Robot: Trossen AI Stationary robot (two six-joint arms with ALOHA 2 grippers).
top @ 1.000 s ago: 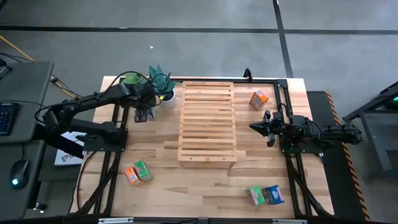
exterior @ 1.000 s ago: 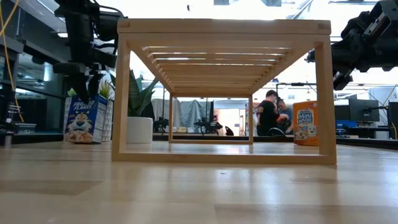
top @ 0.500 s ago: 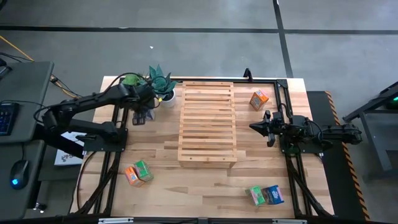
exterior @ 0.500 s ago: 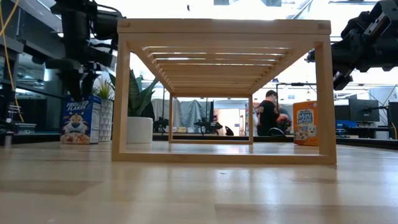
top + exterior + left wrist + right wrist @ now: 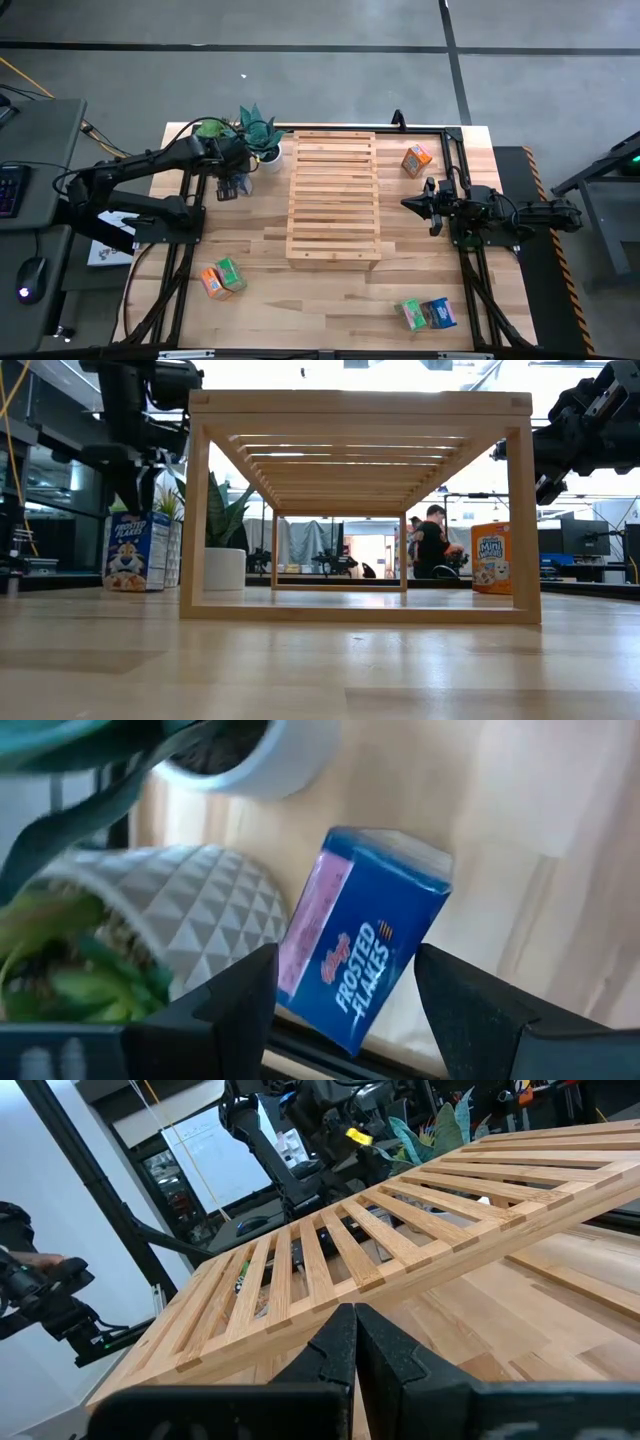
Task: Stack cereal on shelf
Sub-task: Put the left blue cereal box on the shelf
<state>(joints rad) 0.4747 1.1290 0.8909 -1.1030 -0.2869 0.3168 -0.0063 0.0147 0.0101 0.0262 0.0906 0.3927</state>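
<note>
Left wrist view: blue printed cardboard cereal box (image 5: 365, 935) sits between the left gripper (image 5: 345, 985)'s two dark fingers, which are spread w/ gaps either side, touching nothing. Box stands upright on the wood tabletop (image 5: 250, 290), long axis vertical, directly under the gripper, just beside the white textured plant pot (image 5: 175, 915) at the table's back-left. In the low view the left gripper (image 5: 135, 485) hangs right above the box top (image 5: 137, 550). So the coming move looks like a straight drop, then a pinch across the narrow faces; left arm is clearly the nearer one.

Right gripper (image 5: 355, 1335) is parked mid-right of the table, fingers pressed together, aimed at the large light-wood slatted rack (image 5: 332, 195), which has no boxes on it yet.

Vs 0.5 s ago: box has shifted slightly toward the rack in the low view and reads more angled; left arm barely moved. Right arm unchanged.
</note>
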